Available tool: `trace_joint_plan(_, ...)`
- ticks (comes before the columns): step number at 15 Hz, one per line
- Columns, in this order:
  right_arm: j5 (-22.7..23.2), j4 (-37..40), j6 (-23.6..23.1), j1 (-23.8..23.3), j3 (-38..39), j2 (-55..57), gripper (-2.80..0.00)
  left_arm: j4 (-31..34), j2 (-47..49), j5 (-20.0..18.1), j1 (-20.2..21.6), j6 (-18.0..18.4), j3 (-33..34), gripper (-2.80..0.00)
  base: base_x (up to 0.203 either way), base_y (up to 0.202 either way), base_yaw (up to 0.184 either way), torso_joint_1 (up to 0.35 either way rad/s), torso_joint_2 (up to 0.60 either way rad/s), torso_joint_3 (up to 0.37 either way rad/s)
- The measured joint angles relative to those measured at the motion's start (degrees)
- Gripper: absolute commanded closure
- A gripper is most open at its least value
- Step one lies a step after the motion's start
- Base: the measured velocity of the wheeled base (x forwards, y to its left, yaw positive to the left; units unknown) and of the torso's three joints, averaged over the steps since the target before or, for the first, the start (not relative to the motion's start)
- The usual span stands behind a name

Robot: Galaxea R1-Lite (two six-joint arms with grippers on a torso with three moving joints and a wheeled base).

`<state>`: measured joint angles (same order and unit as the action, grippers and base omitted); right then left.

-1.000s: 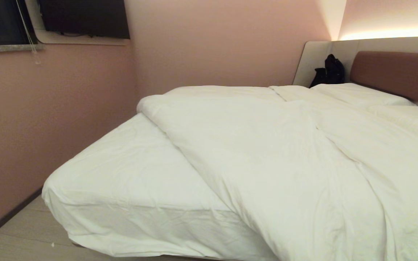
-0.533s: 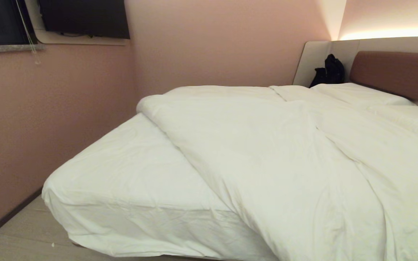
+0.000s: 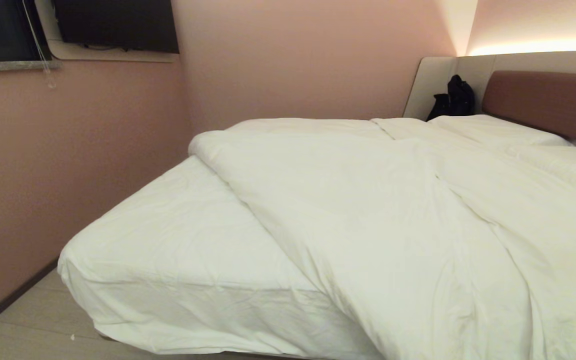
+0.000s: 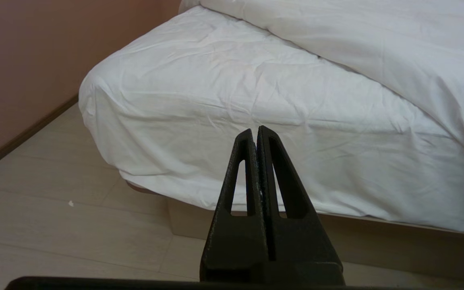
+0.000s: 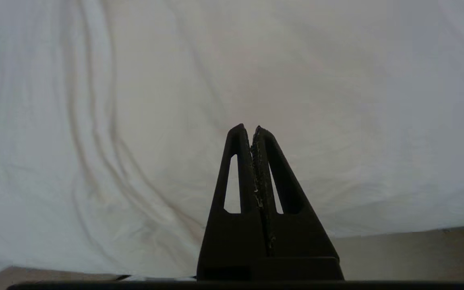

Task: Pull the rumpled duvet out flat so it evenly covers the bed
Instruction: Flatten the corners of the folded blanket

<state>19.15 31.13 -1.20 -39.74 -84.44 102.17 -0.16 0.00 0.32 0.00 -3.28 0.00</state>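
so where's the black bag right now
In the head view the black bag sits far right, against the beige side panel, just left of the reddish-brown headboard.

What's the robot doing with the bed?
It is making the bed. The puffy duvet lies bunched toward the right, leaving the near left corner's white sheet bare. The right gripper is shut, close to hanging white bedding, holding nothing. The left gripper is shut and idle, pointing at the bare corner.

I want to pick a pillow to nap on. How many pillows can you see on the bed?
2. One pillow lies at the head of the bed, near the black bag. The other pillow lies beside it by the picture's right edge, partly cut off. The duvet may hide more.
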Motion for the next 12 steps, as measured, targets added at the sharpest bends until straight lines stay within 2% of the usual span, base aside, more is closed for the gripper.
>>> trace_joint_plan(7,1.0,-3.1,9.3,15.5,0.5,3.5,0.0,0.0,0.0,0.0,0.0,0.0,0.0,0.0,0.0,0.0,0.0,0.0,0.0,0.0)
trace_joint_plan(11,0.8,-8.6,11.2,19.0,0.0,8.5,0.0,0.0,0.0,0.0,0.0,0.0,0.0,0.0,0.0,0.0,0.0,0.0,0.0,0.0)
trace_joint_plan(12,0.7,-10.1,11.2,19.2,0.0,9.8,-2.8,0.0,0.0,0.0,0.0,0.0,0.0,0.0,0.0,0.0,0.0,0.0,0.0,0.0)
